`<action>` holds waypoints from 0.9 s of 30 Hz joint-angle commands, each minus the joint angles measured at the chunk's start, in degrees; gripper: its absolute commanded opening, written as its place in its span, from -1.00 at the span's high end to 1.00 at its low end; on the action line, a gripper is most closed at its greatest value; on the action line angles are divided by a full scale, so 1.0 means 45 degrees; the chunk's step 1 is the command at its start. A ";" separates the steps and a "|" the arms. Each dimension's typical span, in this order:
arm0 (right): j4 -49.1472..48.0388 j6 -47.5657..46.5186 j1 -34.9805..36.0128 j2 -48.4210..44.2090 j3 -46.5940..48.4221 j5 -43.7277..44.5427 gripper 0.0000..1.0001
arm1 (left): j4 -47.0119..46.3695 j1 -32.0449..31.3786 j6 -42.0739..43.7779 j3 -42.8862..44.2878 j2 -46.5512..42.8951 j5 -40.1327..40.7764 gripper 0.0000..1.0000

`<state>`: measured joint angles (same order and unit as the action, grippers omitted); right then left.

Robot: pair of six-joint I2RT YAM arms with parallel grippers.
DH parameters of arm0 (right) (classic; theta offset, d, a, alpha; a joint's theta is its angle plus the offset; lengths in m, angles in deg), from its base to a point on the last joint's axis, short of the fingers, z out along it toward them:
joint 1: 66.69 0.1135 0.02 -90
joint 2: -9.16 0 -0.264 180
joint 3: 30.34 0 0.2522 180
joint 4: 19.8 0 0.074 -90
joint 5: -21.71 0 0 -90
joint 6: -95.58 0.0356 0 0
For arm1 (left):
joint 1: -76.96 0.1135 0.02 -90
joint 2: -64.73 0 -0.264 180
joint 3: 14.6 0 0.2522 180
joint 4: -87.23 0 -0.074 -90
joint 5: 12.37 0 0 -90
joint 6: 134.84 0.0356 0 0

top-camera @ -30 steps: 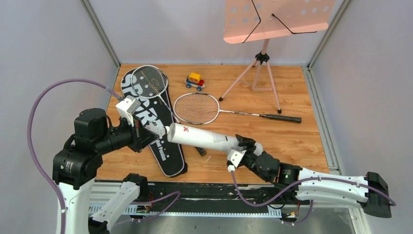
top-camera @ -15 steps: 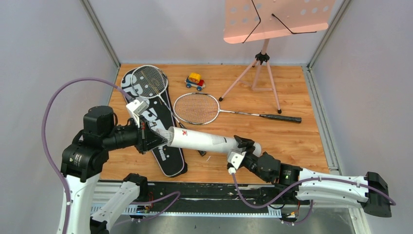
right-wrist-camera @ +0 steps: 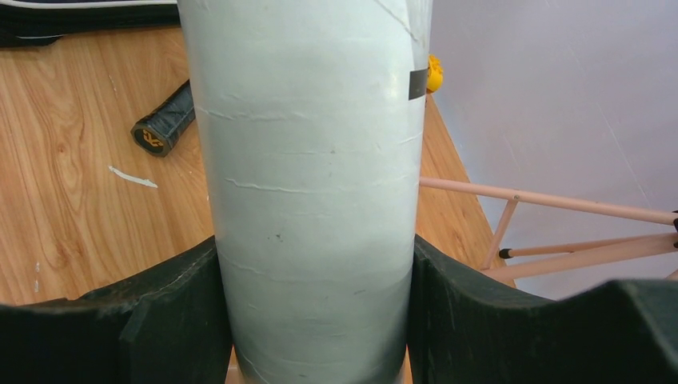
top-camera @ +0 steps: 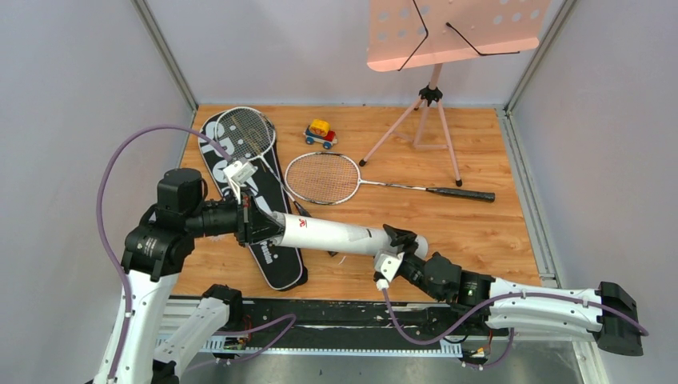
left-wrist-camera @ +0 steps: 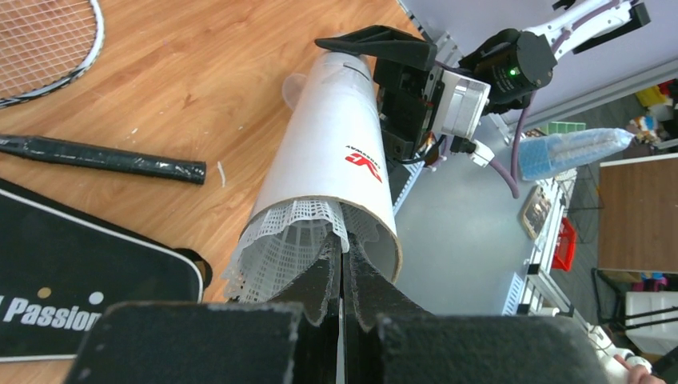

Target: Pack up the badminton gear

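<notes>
Your right fingers (right-wrist-camera: 120, 332) clamp the white tube (top-camera: 328, 234) above the table (top-camera: 480, 232) while your left fingers (left-wrist-camera: 320, 282), pressed together, poke into the shuttlecock (left-wrist-camera: 280, 240) at the tube's mouth.

Bright, even, diffuse light fills every view, leaving only faint, soft shadows on the tabletop (top-camera: 480, 232). Wrist views bend at their edges, and the jaws nearest each lens look soft, while the tube (right-wrist-camera: 312, 200) stays sharp.

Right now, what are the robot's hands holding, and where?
The right gripper clamps the white tube near its capped end. The left gripper, jaws shut, meets the shuttlecock at its mouth; grip unclear.
</notes>
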<state>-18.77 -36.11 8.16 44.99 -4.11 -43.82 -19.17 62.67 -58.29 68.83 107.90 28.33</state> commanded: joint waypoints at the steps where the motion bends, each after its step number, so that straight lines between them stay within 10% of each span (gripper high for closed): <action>1: -0.2132 -0.0214 0.0144 -0.0092 0.0043 -0.0652 0.59 | -0.1626 -0.0039 -0.0739 -0.0514 -0.0292 -0.0991 1.00; 16: -0.3466 -0.0149 0.0144 0.0536 -0.0037 -0.1121 0.62 | -0.1958 -0.0046 -0.1063 -0.1325 -0.0666 -0.1209 0.91; 27: -0.3354 0.0001 0.0147 0.0425 -0.0278 -0.1052 0.62 | -0.1431 -0.0049 -0.1203 -0.0103 -0.1137 -0.0050 -0.06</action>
<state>-27.21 -36.79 8.29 48.38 -5.13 -47.12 -25.31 62.67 -63.23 64.68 104.30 25.73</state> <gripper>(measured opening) 0.646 0.485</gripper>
